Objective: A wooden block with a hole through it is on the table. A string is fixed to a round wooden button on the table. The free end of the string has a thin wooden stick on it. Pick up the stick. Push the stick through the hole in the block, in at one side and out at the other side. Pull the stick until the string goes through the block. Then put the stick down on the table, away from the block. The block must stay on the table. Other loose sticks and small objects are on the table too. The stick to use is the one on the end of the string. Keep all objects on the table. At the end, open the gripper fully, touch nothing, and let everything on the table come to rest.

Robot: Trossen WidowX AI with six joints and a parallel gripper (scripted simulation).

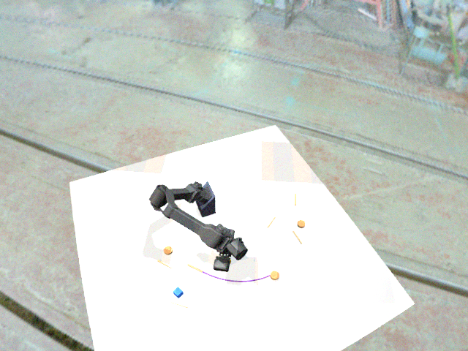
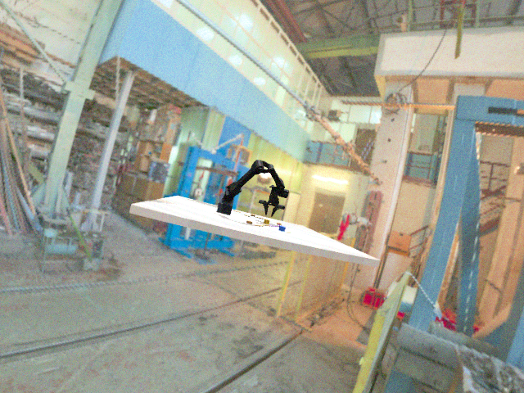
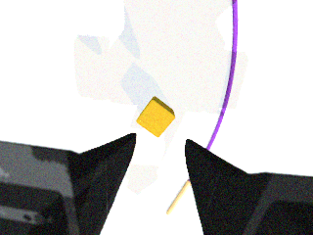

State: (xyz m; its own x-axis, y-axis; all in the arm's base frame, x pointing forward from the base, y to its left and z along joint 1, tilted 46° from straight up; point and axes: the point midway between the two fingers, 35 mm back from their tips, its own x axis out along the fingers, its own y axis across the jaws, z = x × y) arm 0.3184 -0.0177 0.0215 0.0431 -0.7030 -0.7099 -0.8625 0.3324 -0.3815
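Observation:
My gripper [image 3: 160, 141] [image 2: 269, 214] is open and empty above the table [image 1: 124, 321] [image 2: 203, 227]. A yellow block [image 3: 156, 117] [image 2: 266, 221] lies below and just beyond the fingertips in the wrist view; the arm mostly hides it in the top view. No hole can be made out in it. The purple string [image 1: 240, 281] [image 3: 234, 64] curves from a round wooden button [image 1: 274, 275] to the thin wooden stick [image 1: 195, 268] [image 3: 177, 197]. The stick lies flat on the table; in the wrist view the right finger hides the join with the string.
A blue cube [image 1: 178, 292] [image 2: 282, 228] lies beyond the stick, with a loose stick [image 1: 180, 305] beside it. Another loose stick [image 1: 164, 264] lies near a second button [image 1: 167, 250]. A third button [image 1: 300, 224] and several loose sticks lie at the right.

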